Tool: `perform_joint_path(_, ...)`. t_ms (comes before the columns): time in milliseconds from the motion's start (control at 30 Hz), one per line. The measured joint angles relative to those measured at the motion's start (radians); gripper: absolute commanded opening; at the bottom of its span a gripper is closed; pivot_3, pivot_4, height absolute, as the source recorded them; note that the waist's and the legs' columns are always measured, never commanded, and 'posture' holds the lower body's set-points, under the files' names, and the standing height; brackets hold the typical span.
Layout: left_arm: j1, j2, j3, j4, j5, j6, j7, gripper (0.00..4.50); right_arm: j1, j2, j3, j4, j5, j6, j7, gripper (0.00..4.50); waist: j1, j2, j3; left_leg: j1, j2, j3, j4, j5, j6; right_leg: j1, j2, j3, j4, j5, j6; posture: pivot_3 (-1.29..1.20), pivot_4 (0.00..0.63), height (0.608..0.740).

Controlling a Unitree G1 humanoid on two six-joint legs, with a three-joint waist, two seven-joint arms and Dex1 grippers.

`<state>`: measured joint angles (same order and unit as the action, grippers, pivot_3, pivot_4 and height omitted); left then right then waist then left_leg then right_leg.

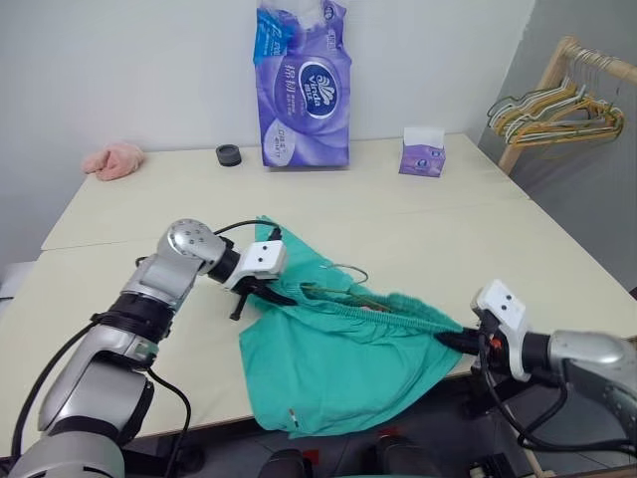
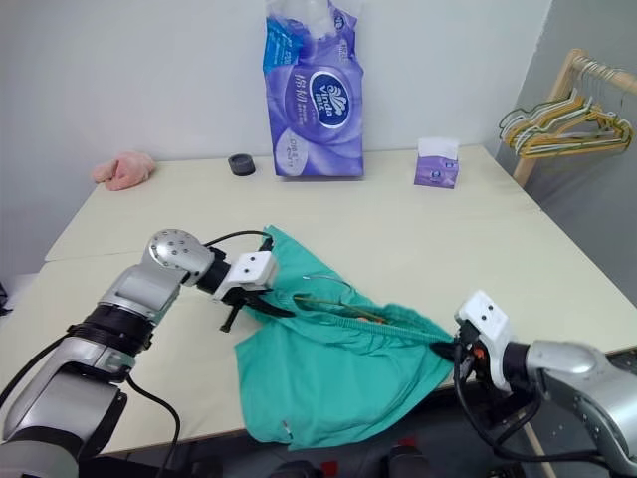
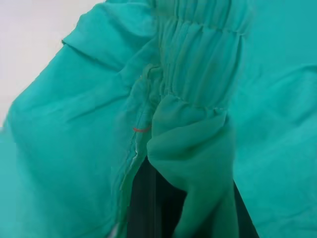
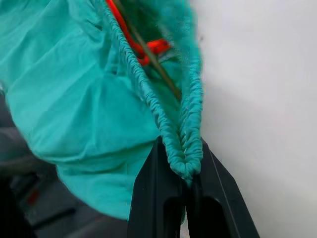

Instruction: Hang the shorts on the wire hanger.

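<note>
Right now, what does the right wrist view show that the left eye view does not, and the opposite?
Right wrist view: the right gripper's black fingers shut on the waistband end, and the orange-red drawstring lying inside the waistband, close up.
Left eye view: the left gripper pinching the opposite end, the wire hanger's hook, the tissue pack, and the pink cloth.
Both: the teal shorts and the table.
</note>
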<state>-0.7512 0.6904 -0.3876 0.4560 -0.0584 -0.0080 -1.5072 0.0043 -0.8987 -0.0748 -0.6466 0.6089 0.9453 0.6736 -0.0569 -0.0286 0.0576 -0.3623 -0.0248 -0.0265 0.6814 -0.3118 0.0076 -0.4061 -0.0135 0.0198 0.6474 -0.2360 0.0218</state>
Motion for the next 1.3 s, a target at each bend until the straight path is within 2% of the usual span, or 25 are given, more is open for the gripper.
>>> perform_joint_path(267,0.006,-0.058,0.0,-0.086,0.078,0.028,0.125,0.0,-0.309,-0.165,0.222,0.092,-0.172,-0.113,0.162,0.01,-0.008,0.003,0.002,0.0,0.0,0.001,-0.001,0.0,0.0,-0.001,0.0,0.0,0.0,0.0,0.0,-0.17,0.039,0.74)
perform_joint_path(467,0.025,-0.088,0.0,-0.098,0.13,0.044,0.214,0.0,-0.527,-0.168,0.354,0.167,-0.303,-0.209,0.282,0.01,-0.013,0.004,0.002,0.0,0.0,0.0,0.0,0.0,0.0,-0.001,-0.001,0.0,0.0,0.0,0.0,-0.16,0.04,0.74)
perform_joint_path(767,0.066,-0.113,0.002,-0.115,0.156,0.079,0.284,0.0,-0.569,-0.107,0.435,0.166,-0.378,-0.229,0.331,0.01,-0.008,0.004,0.002,-0.001,0.0,0.0,0.0,0.0,0.0,-0.002,-0.003,0.0,0.001,0.0,0.0,-0.15,0.04,0.74)
perform_joint_path(867,0.08,-0.122,0.002,-0.134,0.153,0.099,0.288,0.0,-0.569,-0.103,0.439,0.169,-0.397,-0.238,0.332,0.84,-0.005,0.004,0.002,-0.001,0.0,0.0,0.0,0.0,0.0,-0.002,-0.003,0.0,0.001,0.0,0.0,-0.15,0.039,0.74)
perform_joint_path(1000,0.081,-0.126,0.002,-0.136,0.152,0.111,0.294,0.0,-0.547,-0.113,0.417,0.16,-0.398,-0.257,0.352,2.18,-0.002,0.004,0.002,-0.001,0.0,0.0,0.0,0.0,0.0,-0.002,-0.003,0.0,0.001,0.0,0.0,-0.16,0.04,0.74)
perform_joint_path(1167,0.089,-0.126,0.002,-0.136,0.152,0.109,0.297,0.0,-0.473,-0.159,0.315,0.096,-0.326,-0.219,0.396,3.89,-0.001,0.004,0.002,-0.001,0.0,0.0,0.0,0.0,0.0,-0.002,-0.003,0.0,0.001,0.0,0.0,-0.16,0.043,0.74)
perform_joint_path(1300,0.094,-0.131,0.002,-0.136,0.151,0.106,0.298,0.0,-0.371,-0.206,0.185,0.052,-0.241,-0.166,0.426,3.89,0.0,0.005,0.002,-0.001,0.0,0.0,0.0,0.0,0.0,-0.002,-0.003,-0.001,0.001,0.0,0.0,-0.16,0.044,0.74)
